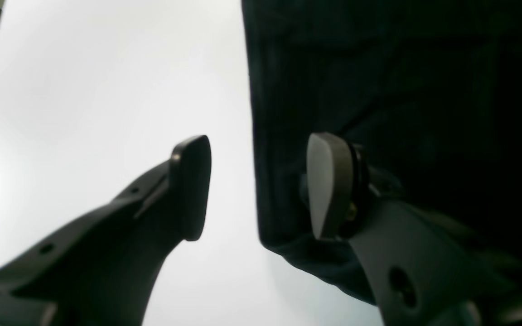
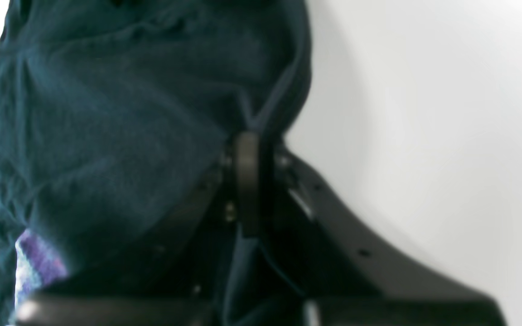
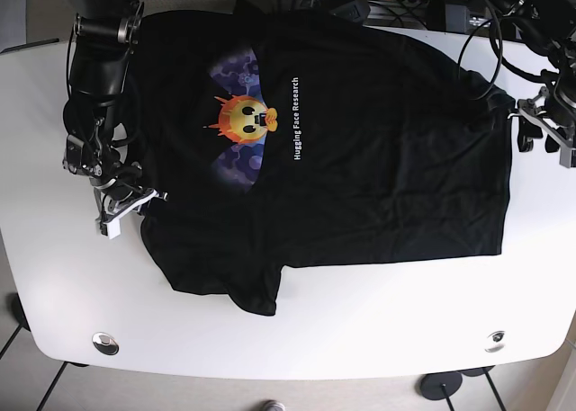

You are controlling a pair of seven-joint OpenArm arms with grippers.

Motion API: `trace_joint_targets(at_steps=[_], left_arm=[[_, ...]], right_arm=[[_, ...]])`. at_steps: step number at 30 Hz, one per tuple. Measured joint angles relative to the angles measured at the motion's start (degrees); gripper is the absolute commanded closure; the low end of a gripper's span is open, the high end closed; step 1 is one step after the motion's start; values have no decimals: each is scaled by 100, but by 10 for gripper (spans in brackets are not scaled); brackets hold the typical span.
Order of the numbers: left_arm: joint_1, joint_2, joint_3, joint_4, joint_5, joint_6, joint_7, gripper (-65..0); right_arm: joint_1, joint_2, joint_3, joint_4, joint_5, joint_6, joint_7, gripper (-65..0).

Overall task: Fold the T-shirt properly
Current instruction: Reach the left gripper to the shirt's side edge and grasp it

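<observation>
A white table [image 3: 360,330] carries the black T-shirt [image 3: 378,159], spread flat, printed "Hugging Face Research". The right claw [image 2: 254,181] pinches its shoulder edge; the left claw [image 1: 256,185] gapes at the hem.

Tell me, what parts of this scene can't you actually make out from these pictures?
- Base view: the T-shirt's far sleeve, hidden behind the arm at upper left.
- Right wrist view: the right gripper's fingertips, blurred and buried in cloth.
- Left wrist view: the shirt's folds, lost in darkness.
- The table's far edge, hidden by cables.
</observation>
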Motion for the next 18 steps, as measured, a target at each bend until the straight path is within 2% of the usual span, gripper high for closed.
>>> trace_joint_targets(at_steps=[3,5,7,9,10,14,18], left_arm=[[-691,9,-7,-273,236,595,11,-451],[-1189,9,7,-678,297,973,-28,-497],[-1665,-39,7,-1329,636,1250,-24,-507],[-2124,-264,153,-2406,811,1279,-61,-506],[-2264,-420,387,-3025,846,1287,-317,-506],[-2319,-601,782,-4199,802,1292,-1381,-506],[-2288,-651,1084,-4627,822,1292,-1412,-506]], right_arm=[[13,15,2,15,4,2,2,-19],[15,26,4,15,4,2,2,-19],[15,24,4,15,4,2,0,-19],[15,26,4,15,7,2,0,-19],[15,20,4,15,9,2,2,-19],[15,11,4,15,35,0,2,-19],[17,4,15,15,50,2,2,-19]])
